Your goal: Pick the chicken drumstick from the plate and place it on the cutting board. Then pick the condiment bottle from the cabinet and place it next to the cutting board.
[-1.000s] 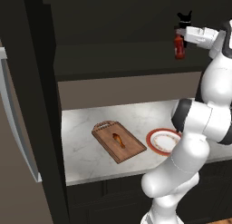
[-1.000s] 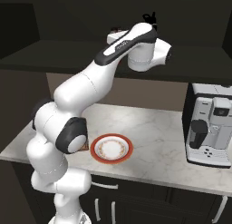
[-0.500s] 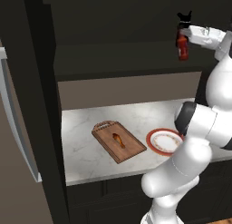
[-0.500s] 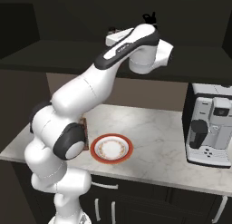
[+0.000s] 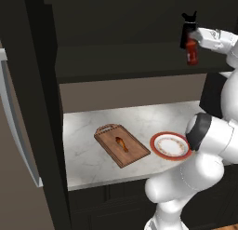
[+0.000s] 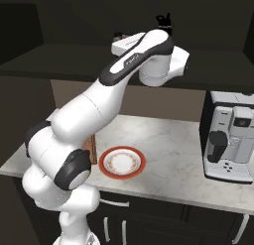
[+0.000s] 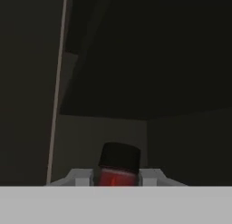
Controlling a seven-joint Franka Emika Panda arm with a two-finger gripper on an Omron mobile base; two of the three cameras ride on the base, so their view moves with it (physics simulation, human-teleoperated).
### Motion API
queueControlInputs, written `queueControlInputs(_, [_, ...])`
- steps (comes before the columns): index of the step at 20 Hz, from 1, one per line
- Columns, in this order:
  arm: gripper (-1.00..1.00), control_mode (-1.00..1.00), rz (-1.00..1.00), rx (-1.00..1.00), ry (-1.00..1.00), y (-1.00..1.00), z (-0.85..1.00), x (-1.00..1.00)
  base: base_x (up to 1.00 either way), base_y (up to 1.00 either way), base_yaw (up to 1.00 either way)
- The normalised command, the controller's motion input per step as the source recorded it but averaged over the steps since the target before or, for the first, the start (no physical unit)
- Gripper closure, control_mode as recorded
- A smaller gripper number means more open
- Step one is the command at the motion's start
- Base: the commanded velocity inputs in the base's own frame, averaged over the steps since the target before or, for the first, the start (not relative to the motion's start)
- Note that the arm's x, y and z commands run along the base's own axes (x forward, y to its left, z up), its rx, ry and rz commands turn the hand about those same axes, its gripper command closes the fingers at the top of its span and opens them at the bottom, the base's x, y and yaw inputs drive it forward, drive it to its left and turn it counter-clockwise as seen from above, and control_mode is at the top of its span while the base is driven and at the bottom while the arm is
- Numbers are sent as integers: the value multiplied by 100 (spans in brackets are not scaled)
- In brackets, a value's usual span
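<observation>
My gripper [image 5: 188, 36] is shut on the condiment bottle [image 5: 191, 52], a small red bottle with a dark cap, and holds it in the air at the upper right, level with the dark cabinet [image 5: 121, 61] shelf front. In the hand view the bottle's cap [image 7: 118, 156] sits between the gripper's [image 7: 117, 177] pale fingers [image 7: 152, 176], facing the dark cabinet interior. The chicken drumstick [image 5: 121, 143] lies on the wooden cutting board [image 5: 135, 152] on the counter. The red-rimmed plate [image 5: 171, 146] stands right of the board, and its bare face [image 6: 122, 162] shows in the right base view.
A black-and-white coffee machine [image 6: 230, 135] stands on the marble counter [image 6: 168, 140] to the right of the plate. A tall dark panel [image 5: 42, 108] with a long pale handle [image 5: 18, 131] bounds the counter's left side. My own arm [image 6: 99, 105] rises to the right of the board.
The gripper has drawn the red bottle a little to the right and slightly lower, away from the cabinet shelf. Board, drumstick and plate have not moved.
</observation>
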Motion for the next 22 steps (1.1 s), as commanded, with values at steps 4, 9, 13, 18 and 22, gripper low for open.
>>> queueControlInputs(4, [100,-100,0,0,-1,8,1,-50,0,0,0])
queueControlInputs(9, [100,-100,0,1,-2,6,0,-49,0,0,0])
queueControlInputs(13, [100,-100,0,2,-2,6,0,-49,0,0,0])
queueControlInputs(18, [100,-100,0,2,-2,6,0,-52,0,0,0])
queueControlInputs(22, [100,-100,0,3,-2,5,0,-55,0,0,0])
